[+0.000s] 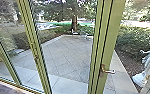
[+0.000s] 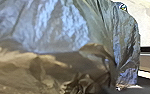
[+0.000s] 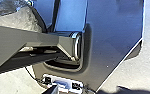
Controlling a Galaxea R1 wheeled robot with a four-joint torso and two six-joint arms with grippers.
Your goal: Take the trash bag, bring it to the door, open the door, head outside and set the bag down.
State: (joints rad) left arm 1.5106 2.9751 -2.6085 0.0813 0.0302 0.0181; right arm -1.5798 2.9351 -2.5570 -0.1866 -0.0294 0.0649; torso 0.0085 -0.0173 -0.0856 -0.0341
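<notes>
The glossy, crumpled plastic trash bag, grey with bluish highlights and brownish folds, is close to the left wrist camera, and crumpled plastic also appears beside the robot's body in the right wrist view. Whether the left gripper is spread, pressed together or pinching the bag, I cannot tell; the same goes for the right gripper. In the head view, a metal lever handle is mounted on a broad, light-green upright door frame. Beyond the frames lie a pale paved yard, leafy green bushes and a brown tree trunk
</notes>
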